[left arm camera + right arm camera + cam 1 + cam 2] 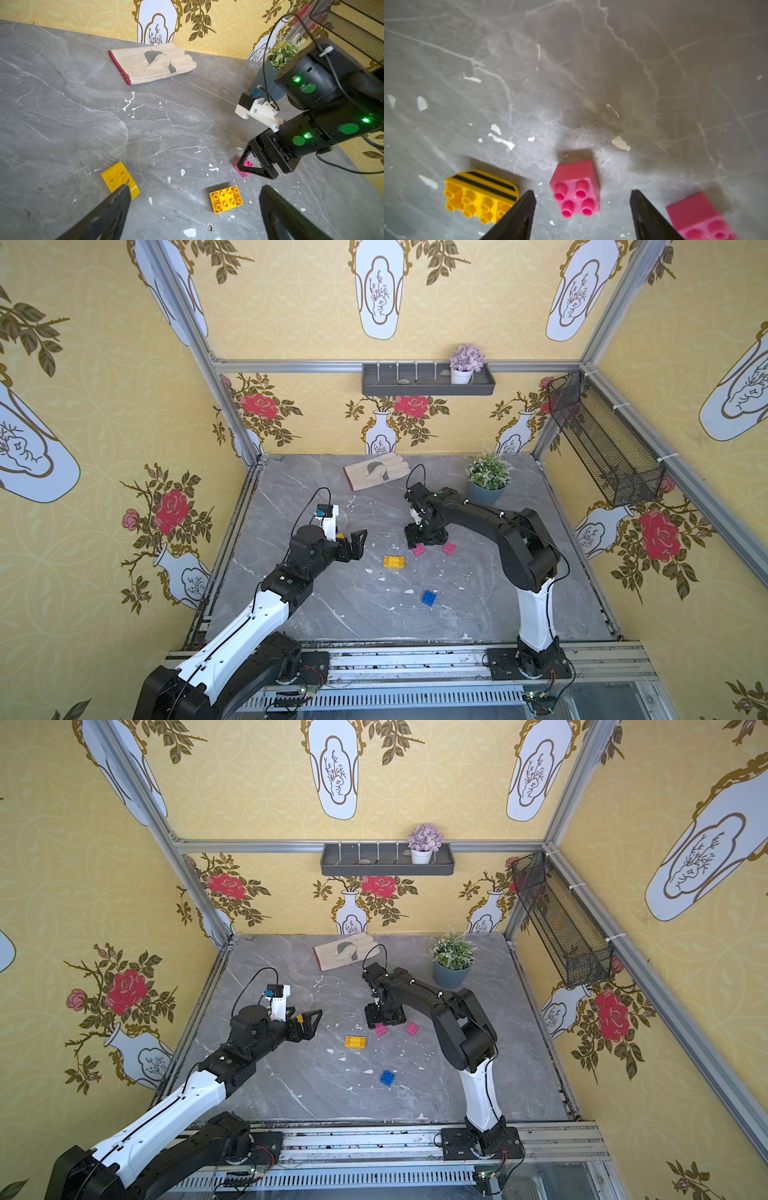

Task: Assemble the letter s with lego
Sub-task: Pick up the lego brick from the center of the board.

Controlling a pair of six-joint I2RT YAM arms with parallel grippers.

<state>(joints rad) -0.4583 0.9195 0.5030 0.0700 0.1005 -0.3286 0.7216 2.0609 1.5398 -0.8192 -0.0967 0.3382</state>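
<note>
right gripper (582, 192): jaws part open, pointing down at the worktop (332, 605), one finger on each side of a pink brick (575, 195); a gap shows on both sides, so nothing is gripped.
left gripper (195, 188): jaws spread wide and empty, low over the left part of the worktop.
pink brick: studs up, flat on the worktop between the right gripper's fingers, seen in both top views (418, 550).
second pink brick (702, 218): just outside one right finger, near the first but apart from it.
striped yellow brick (393, 562): oblong, black bands on its rounded end, near the middle of the worktop, just beside the right gripper.
plain yellow brick (119, 179): studs up, at the tip of one left finger, which hides a corner of it; i cannot tell whether they touch.
blue brick (429, 598): alone, nearer the front edge, well apart from both grippers.
letter s: not built; all five bricks lie singly.
glove (376, 475): flat at the back of the worktop.
potted plant (487, 481): back right, behind the right arm.
</note>
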